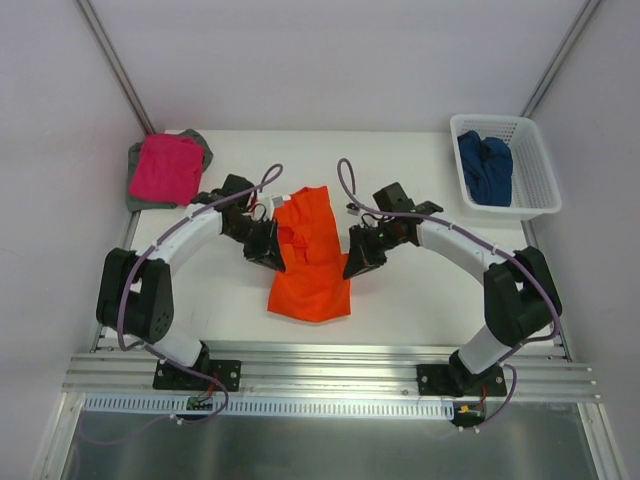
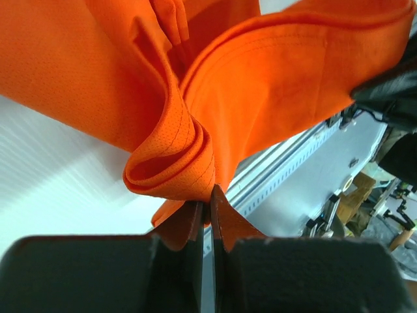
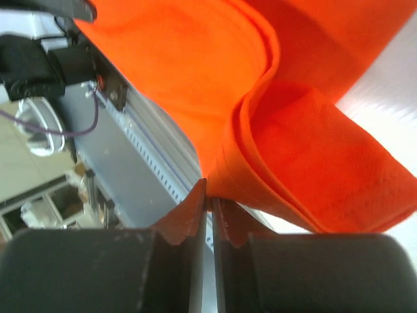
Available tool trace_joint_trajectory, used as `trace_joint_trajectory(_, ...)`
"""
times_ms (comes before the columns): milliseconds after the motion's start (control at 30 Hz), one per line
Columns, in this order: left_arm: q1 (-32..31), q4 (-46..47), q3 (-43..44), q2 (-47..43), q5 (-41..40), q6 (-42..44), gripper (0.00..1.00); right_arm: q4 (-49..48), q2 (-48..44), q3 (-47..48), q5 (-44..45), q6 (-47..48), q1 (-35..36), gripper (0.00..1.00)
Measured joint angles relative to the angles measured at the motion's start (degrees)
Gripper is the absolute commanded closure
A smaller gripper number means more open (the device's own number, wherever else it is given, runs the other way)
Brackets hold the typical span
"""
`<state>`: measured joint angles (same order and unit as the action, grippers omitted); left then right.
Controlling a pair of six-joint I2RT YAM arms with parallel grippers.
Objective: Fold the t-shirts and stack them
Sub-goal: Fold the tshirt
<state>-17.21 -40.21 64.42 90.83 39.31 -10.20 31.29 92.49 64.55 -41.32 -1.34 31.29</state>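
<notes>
Left gripper (image 1: 268, 245), right gripper (image 1: 358, 255) clamp bright orange cloth t-shirt (image 1: 312, 265) mid-fold; magenta pink shirt (image 1: 165, 168) seemingly stacked on grey shirt (image 1: 200, 142); dark blue shirt (image 1: 486, 168) unfolded.

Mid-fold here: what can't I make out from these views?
Top view: grey t-shirt mostly hidden under pink t-shirt.
Top view: blue t-shirt bunched in basket; anything beneath it is hidden.
Both wrist views: orange t-shirt overfills the frame; its edges are cut off.

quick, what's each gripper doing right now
left gripper: shut on the orange t-shirt
right gripper: shut on the orange t-shirt
</notes>
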Motion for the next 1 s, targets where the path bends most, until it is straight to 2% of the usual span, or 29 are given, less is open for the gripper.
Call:
trace_joint_trajectory(133, -2.0, -0.4, -7.6, -8.0, 1.0, 0.0, 1.0, 0.8, -0.2, -1.1, -3.1, 2.9, 0.7, 0.91)
trace_joint_trajectory(167, -2.4, -0.1, -9.7, -10.2, 1.4, -0.1, 0.93, 1.0, -0.2, -1.3, -3.9, 3.6, 1.0, 0.9)
trace_joint_trajectory(200, -2.8, -0.2, -11.7, -12.3, 2.1, -0.2, 0.74, 1.4, -0.2, -1.4, -4.7, 4.2, 1.5, 0.89)
trace_joint_trajectory(233, -3.1, -0.3, -13.5, -14.1, 2.5, -0.4, 0.67, 1.7, -0.2, -1.6, -5.4, 4.7, 2.1, 0.89)
trace_joint_trajectory(300, -3.1, -0.9, -16.5, -17.3, 3.5, -1.2, 0.4, 2.5, -0.2, -2.1, -7.1, 5.8, 3.6, 0.84)
trace_joint_trajectory(333, -3.1, -1.1, -17.4, -18.4, 3.9, -1.6, 0.28, 3.0, -0.2, -2.4, -7.8, 6.3, 4.5, 0.67)
trace_joint_trajectory(367, -3.1, -1.2, -17.8, -19.1, 4.0, -2.0, 0.01, 3.5, -0.3, -2.8, -8.2, 6.8, 5.6, 0.54)
trace_joint_trajectory(400, -3.0, -1.2, -17.9, -19.3, 4.0, -2.1, 0.01, 3.9, -0.5, -3.3, -8.5, 7.0, 6.4, 0.35)
trace_joint_trajectory(433, -3.0, -1.2, -17.7, -19.3, 3.7, -2.7, 0.01, 4.3, -0.7, -3.7, -8.4, 7.1, 7.1, 0.27)
trace_joint_trajectory(533, -1.8, -2.6, -13.6, -17.2, 1.5, -2.3, 0.01, 5.2, -1.4, -3.9, -7.5, 7.8, 8.0, 0.14)
trace_joint_trajectory(767, 2.3, 0.2, 2.5, -2.5, -2.4, -0.1, 0.01, 4.4, -0.2, 1.7, -4.9, 7.7, 5.9, 0.11)
trace_joint_trajectory(900, 2.6, 0.7, 5.3, 2.7, -2.5, 0.0, 0.03, 0.4, 6.1, 8.6, -5.0, 4.8, 1.4, 0.1)
trace_joint_trajectory(1000, 3.1, 0.5, 5.6, 4.2, -2.6, -0.5, 0.04, -1.2, 14.2, 16.5, -5.7, 2.1, -1.7, 0.1)
